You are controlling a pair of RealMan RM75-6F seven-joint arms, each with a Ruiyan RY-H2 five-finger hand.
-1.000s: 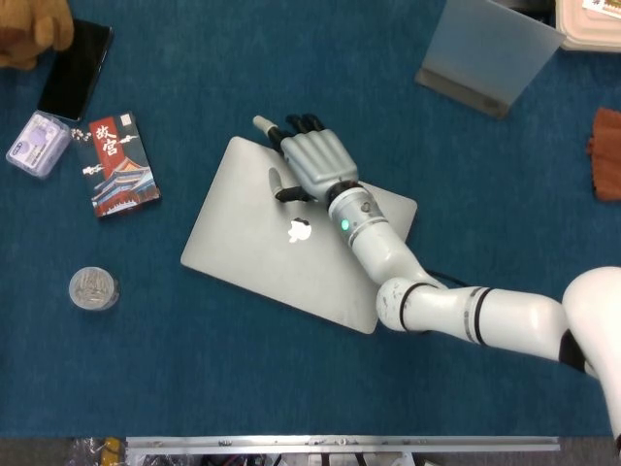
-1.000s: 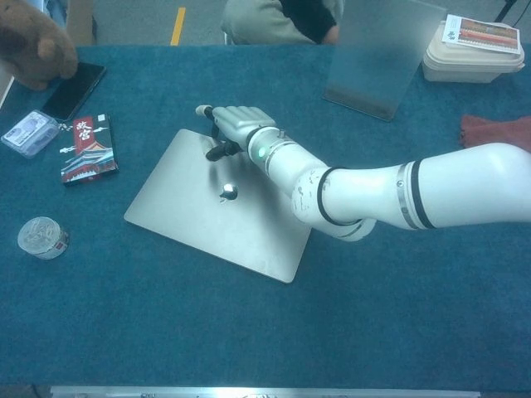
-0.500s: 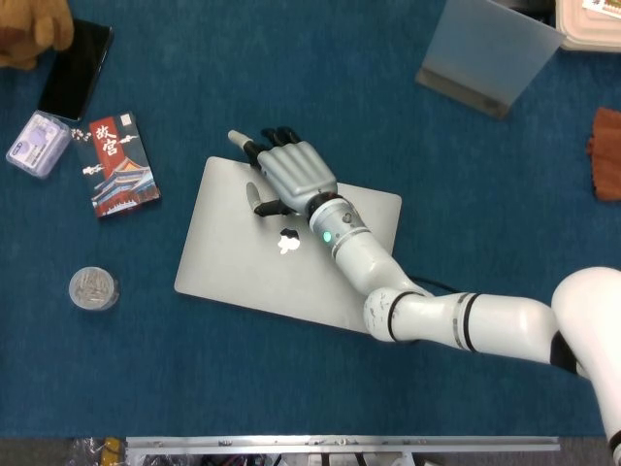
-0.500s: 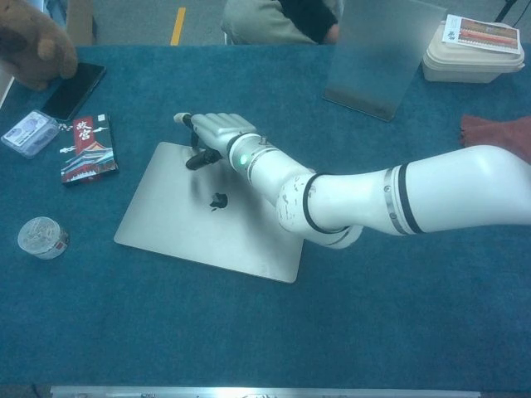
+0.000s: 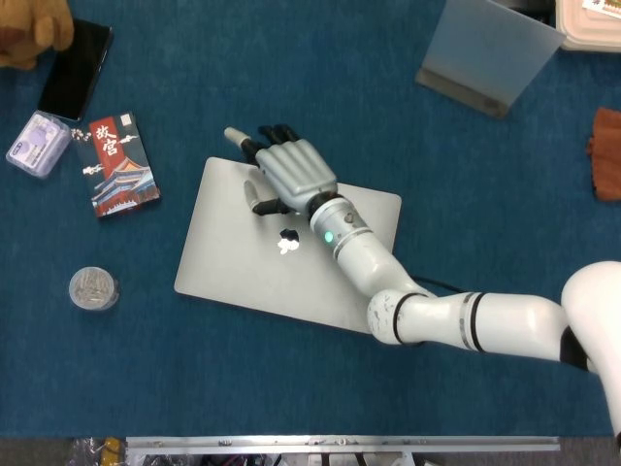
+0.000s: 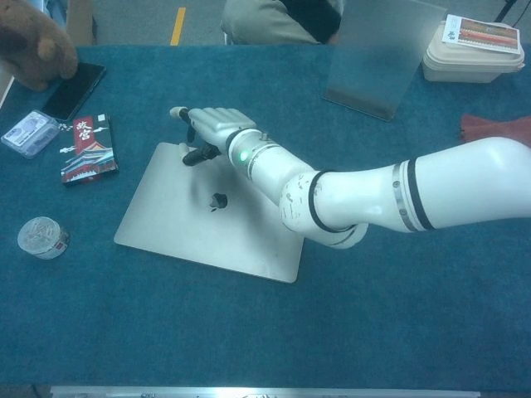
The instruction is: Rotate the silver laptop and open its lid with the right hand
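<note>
The silver laptop (image 5: 243, 272) lies closed and flat on the blue table, its long edges slightly skewed to the table front. My right hand (image 5: 291, 170) rests palm down on the lid near its far left corner. The fingers are spread and reach past the far edge, and the thumb lies on the lid. In the chest view the same hand (image 6: 214, 124) sits at the far edge of the laptop (image 6: 191, 228). Nothing is gripped in it. My left hand shows in neither view.
At the left lie a red booklet (image 5: 121, 165), a black phone (image 5: 76, 70), a small clear box (image 5: 37, 144) and a round tin (image 5: 93, 288). A translucent stand (image 5: 490, 49) is at the far right, with a red cloth (image 5: 606, 155) at the right edge.
The laptop has turned counterclockwise and slid left under my right hand, so it lies less skewed. Over the last half second it barely moved; the hand crept slightly left.
</note>
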